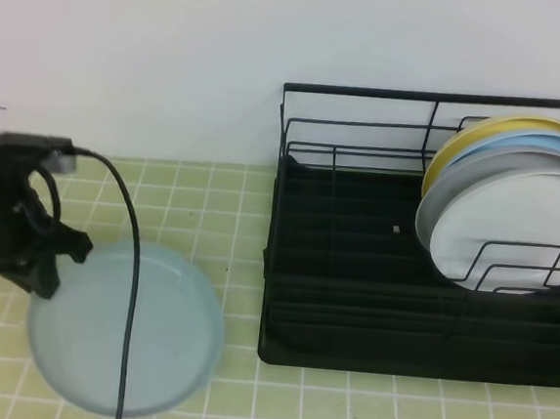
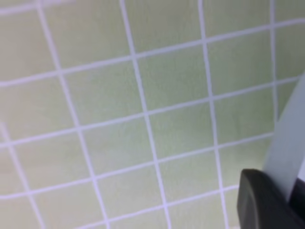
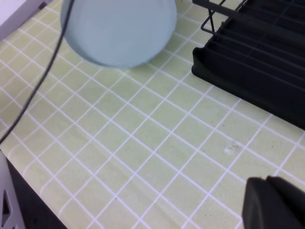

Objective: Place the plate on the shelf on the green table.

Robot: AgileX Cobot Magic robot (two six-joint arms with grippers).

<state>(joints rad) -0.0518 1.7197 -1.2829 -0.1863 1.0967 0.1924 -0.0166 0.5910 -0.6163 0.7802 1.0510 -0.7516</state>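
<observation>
The pale aqua plate [image 1: 127, 329] is held tilted above the green table [image 1: 341, 411] at the front left. My left gripper [image 1: 43, 282] is at its left rim, shut on the edge. In the left wrist view the plate's rim [image 2: 288, 152] runs into one dark finger [image 2: 262, 205] at the lower right. The black wire shelf [image 1: 353, 275] stands to the right, apart from the plate. The right wrist view shows the plate [image 3: 119, 28], a corner of the shelf [image 3: 257, 62] and my right gripper [image 3: 276, 205], shut and empty, low above bare tiles.
A yellow plate [image 1: 483, 134], a sky-blue plate [image 1: 550, 150] and a white-grey plate [image 1: 514, 220] lean upright in the shelf's right end. A black cable [image 1: 131, 285] hangs from the left arm across the aqua plate. A white wall stands behind.
</observation>
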